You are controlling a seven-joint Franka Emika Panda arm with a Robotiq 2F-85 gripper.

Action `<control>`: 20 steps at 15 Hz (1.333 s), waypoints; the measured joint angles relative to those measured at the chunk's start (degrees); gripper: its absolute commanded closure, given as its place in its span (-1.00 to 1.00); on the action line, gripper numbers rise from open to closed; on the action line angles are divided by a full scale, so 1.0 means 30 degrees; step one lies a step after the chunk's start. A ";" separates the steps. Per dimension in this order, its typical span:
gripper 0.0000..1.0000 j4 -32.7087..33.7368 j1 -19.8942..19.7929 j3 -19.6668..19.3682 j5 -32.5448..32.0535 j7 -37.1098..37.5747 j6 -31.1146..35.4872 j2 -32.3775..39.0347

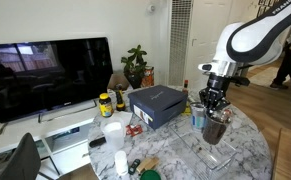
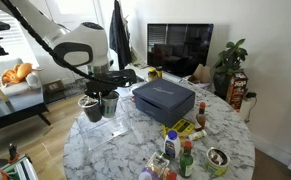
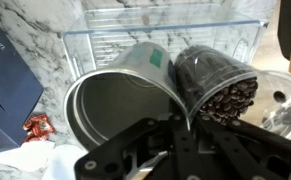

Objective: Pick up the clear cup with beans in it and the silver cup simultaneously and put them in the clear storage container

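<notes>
In the wrist view my gripper (image 3: 188,125) is shut on the touching rims of two cups, pinching both walls between its fingers. The silver cup (image 3: 120,100) hangs on the left, shiny outside and dark inside. The clear cup with beans (image 3: 225,90) hangs on the right, with brown beans showing through its wall. Both are lifted off the marble table. The clear storage container (image 3: 165,25) lies just beyond them. In both exterior views the gripper (image 1: 215,100) (image 2: 102,88) holds the cups (image 1: 213,128) (image 2: 98,106) above the container (image 1: 217,156) (image 2: 113,128).
A dark blue box (image 1: 157,103) (image 2: 165,98) sits mid-table, beside the cups. A white cup (image 1: 113,133) and a yellow jar (image 1: 105,103) stand on the far side of it. Bottles (image 2: 175,142) and a small bowl (image 2: 217,158) crowd one table edge. A TV (image 1: 45,75) stands behind.
</notes>
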 measured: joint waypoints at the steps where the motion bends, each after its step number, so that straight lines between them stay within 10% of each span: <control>1: 0.96 0.0002 0.0051 0.0001 0.0488 -0.0150 0.0476 0.0389; 20: 0.96 0.0267 0.0115 0.2811 0.4690 -0.2668 0.6069 0.6245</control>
